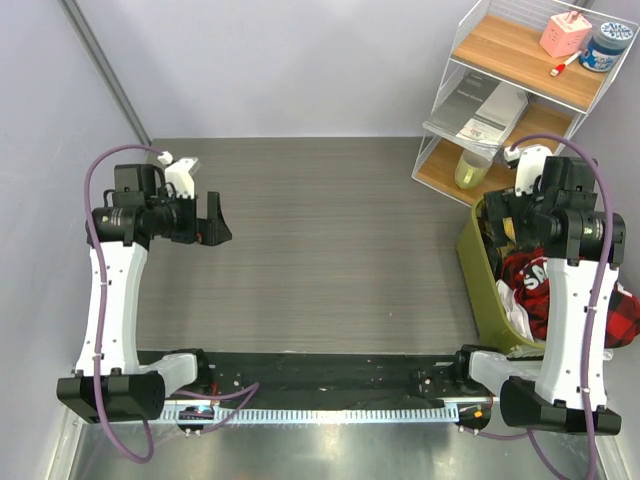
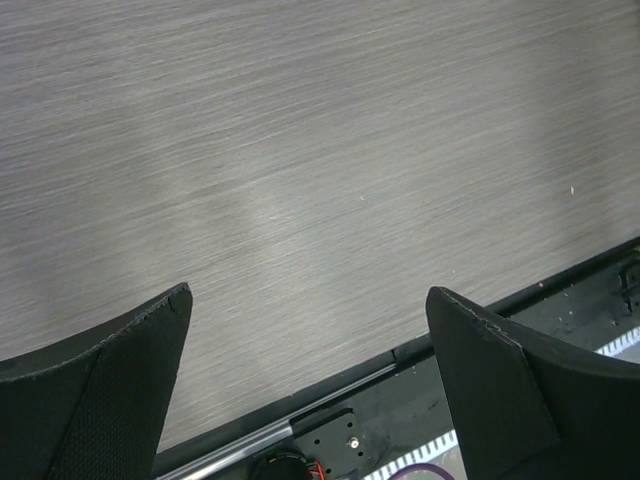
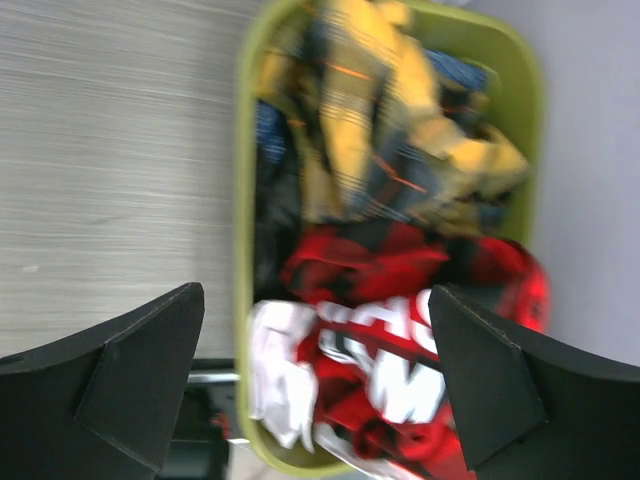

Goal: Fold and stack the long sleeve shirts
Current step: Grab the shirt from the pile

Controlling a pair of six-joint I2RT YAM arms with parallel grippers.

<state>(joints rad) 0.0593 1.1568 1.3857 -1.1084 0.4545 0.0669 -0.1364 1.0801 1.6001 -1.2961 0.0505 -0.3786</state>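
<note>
Since the red checked shirt (image 3: 385,262) lies crumpled on top in the green bin (image 3: 243,180) at the right side of the surface (image 1: 330,250), next to a yellow plaid shirt (image 3: 360,110), it should be taken first. The right end effector (image 3: 315,292), spread wide and empty above the bin, is best closed on a raised red fold alone, the white cloth (image 3: 272,372) beside it being avoided. The left end effector (image 2: 308,291), likewise wide open and empty, hangs over the surface.
</note>
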